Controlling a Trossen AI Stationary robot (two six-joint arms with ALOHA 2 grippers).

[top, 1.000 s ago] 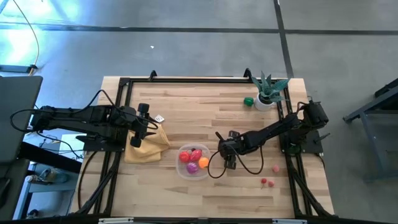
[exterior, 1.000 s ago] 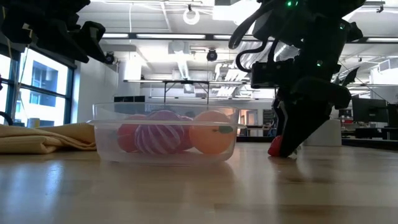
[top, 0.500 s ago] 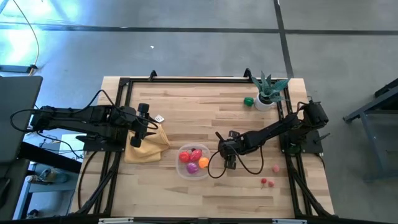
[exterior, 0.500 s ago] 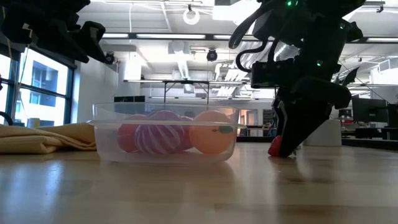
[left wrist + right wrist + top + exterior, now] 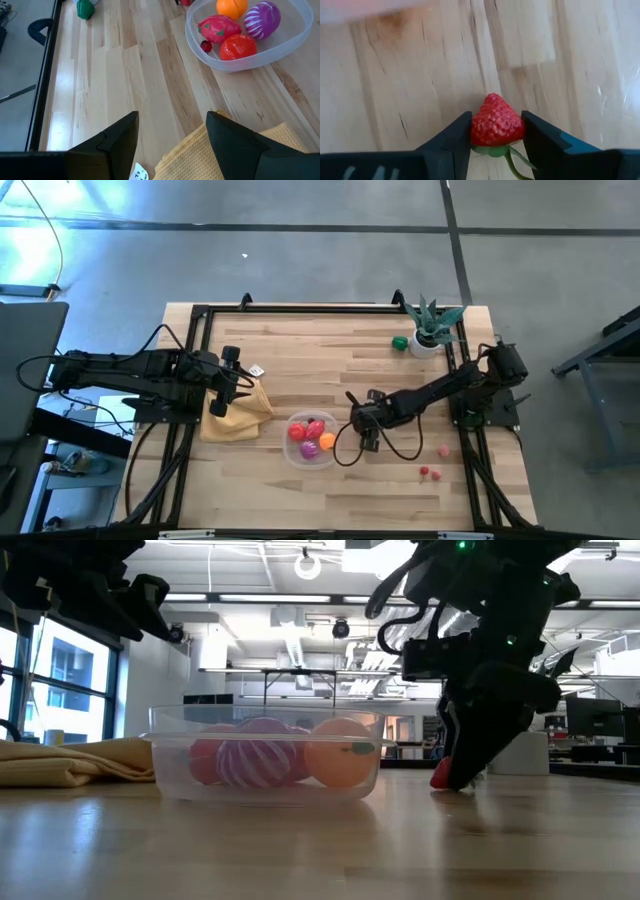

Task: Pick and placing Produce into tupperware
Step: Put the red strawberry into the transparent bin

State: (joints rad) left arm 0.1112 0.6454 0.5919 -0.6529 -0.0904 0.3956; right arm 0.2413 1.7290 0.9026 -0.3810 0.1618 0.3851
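A red toy strawberry (image 5: 497,124) lies just right of the clear tupperware (image 5: 312,438), with my right gripper (image 5: 362,430) shut on it. In the low view it shows as a red spot (image 5: 441,776) at table level under the dark fingers. The tupperware (image 5: 265,755) holds a red tomato (image 5: 238,46), a pink fruit (image 5: 217,27), a purple piece (image 5: 262,19) and an orange one (image 5: 231,7). My left gripper (image 5: 172,135) hangs open above the yellow cloth (image 5: 240,412), left of the tupperware. My right gripper pinches the strawberry's wide upper part (image 5: 476,131), near the green leaves, between its two fingers. The fingers come steeply from above, slanting in from the table's right. The strawberry's pointed end faces away from the wrist, down toward the table, and it sits at table level.
A green piece (image 5: 400,342) lies beside the potted plant (image 5: 432,328) at the far right. A pink piece (image 5: 444,450) and a small red pair (image 5: 428,472) lie near the right edge. Bare wood stretches along the near side.
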